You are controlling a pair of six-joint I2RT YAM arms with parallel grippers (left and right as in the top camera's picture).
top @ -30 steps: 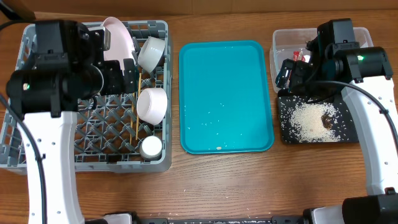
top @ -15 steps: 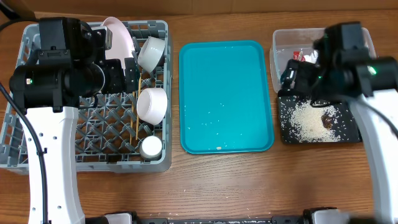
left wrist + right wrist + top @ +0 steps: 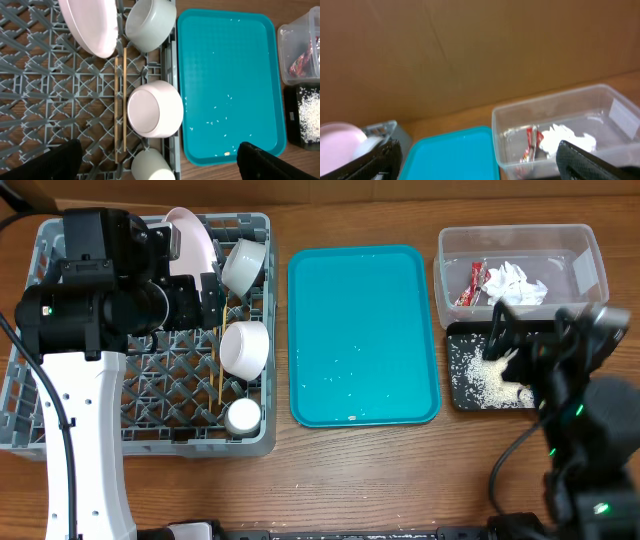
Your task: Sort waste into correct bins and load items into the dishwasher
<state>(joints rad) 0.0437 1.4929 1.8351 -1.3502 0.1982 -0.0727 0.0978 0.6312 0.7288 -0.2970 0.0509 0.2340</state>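
Observation:
The grey dishwasher rack [image 3: 60, 430] holds the pink plate [image 3: 195, 240], two white bowls [image 3: 243, 265] [image 3: 245, 347], the cup [image 3: 242, 416] and the chopsticks [image 3: 218, 370]. My left gripper [image 3: 205, 300] hangs open and empty above them; its wrist view shows the plate [image 3: 90, 25], the near bowl [image 3: 154, 109] and the chopsticks [image 3: 120, 100]. The clear tub [image 3: 520, 240] holds the red wrapper [image 3: 474, 283] and the crumpled paper [image 3: 515, 283]. The black tray [image 3: 470, 395] holds rice scraps [image 3: 490, 375]; the brown lump is hidden. My right gripper [image 3: 515, 345] is open and empty above the black tray.
The teal serving tray [image 3: 365, 330] lies between the rack and the bins, with a few rice grains on it. The right wrist view shows the tub [image 3: 560, 115], the wrapper [image 3: 530, 145] and a brown wall behind.
My right arm has moved to the right and risen, uncovering the wrapper and paper. The left arm has not moved.

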